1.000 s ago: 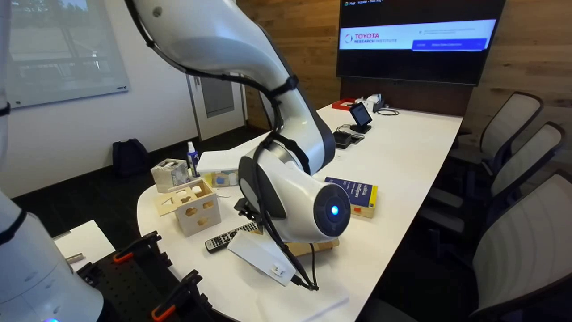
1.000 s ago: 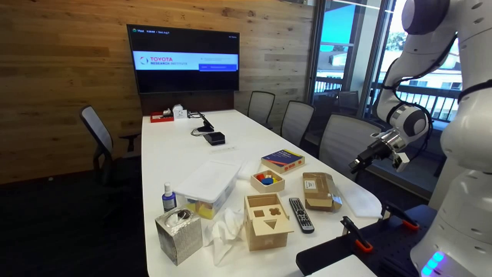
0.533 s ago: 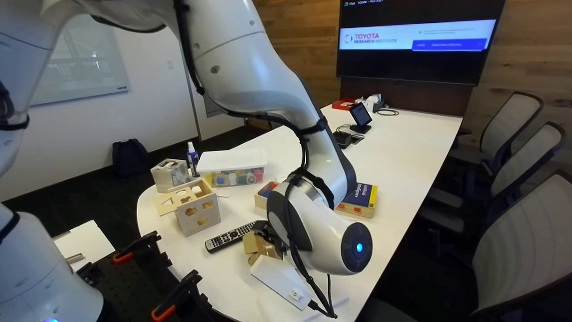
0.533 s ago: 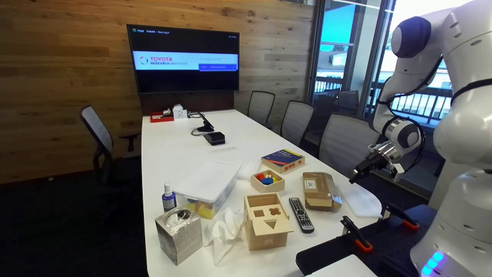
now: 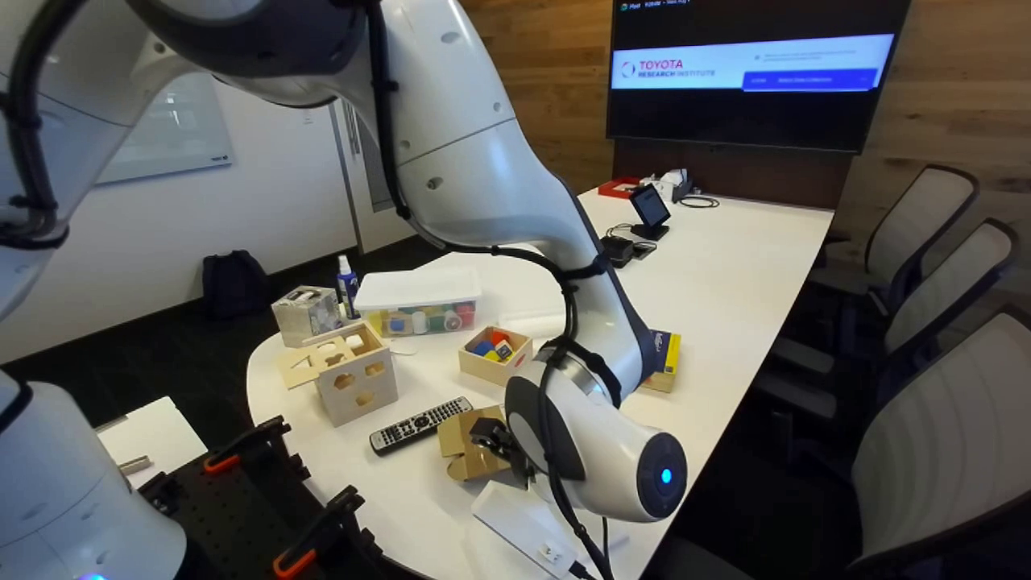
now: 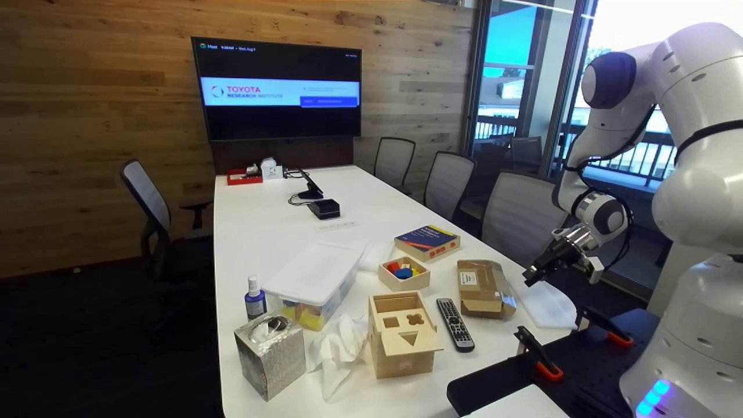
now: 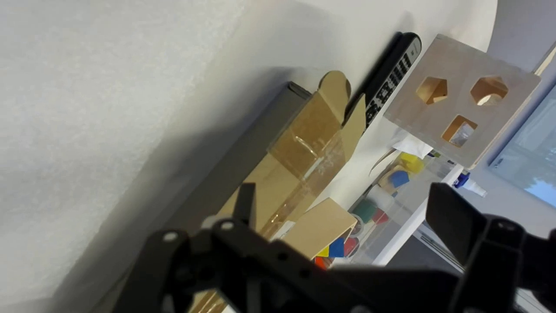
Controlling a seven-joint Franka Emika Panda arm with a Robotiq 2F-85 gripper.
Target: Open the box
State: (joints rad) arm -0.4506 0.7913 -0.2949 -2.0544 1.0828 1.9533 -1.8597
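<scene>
The box, flat tan-brown cardboard with shiny clear tape, lies on the white table, seen in both exterior views (image 5: 467, 461) (image 6: 483, 284). In the wrist view the box (image 7: 278, 174) runs diagonally, its small end flaps sticking out and its top looking closed. My gripper (image 7: 342, 187) is open with a wide gap and nothing between its fingers. In an exterior view the gripper (image 6: 529, 275) hangs in the air beside the box, tilted down toward it and apart from it. In an exterior view the gripper (image 5: 489, 431) hides part of the box.
A remote (image 6: 455, 324) and a wooden shape-sorter (image 6: 403, 363) stand close by the box. A wooden tray of blocks (image 6: 404, 282), a blue-and-yellow flat box (image 6: 428, 239) and a lidded clear bin (image 6: 316, 273) lie beyond. A white sheet (image 6: 543, 303) lies beside the box.
The arm has come down, and my gripper has dropped to near the height of the box and shifted along its side. The box has not moved.
</scene>
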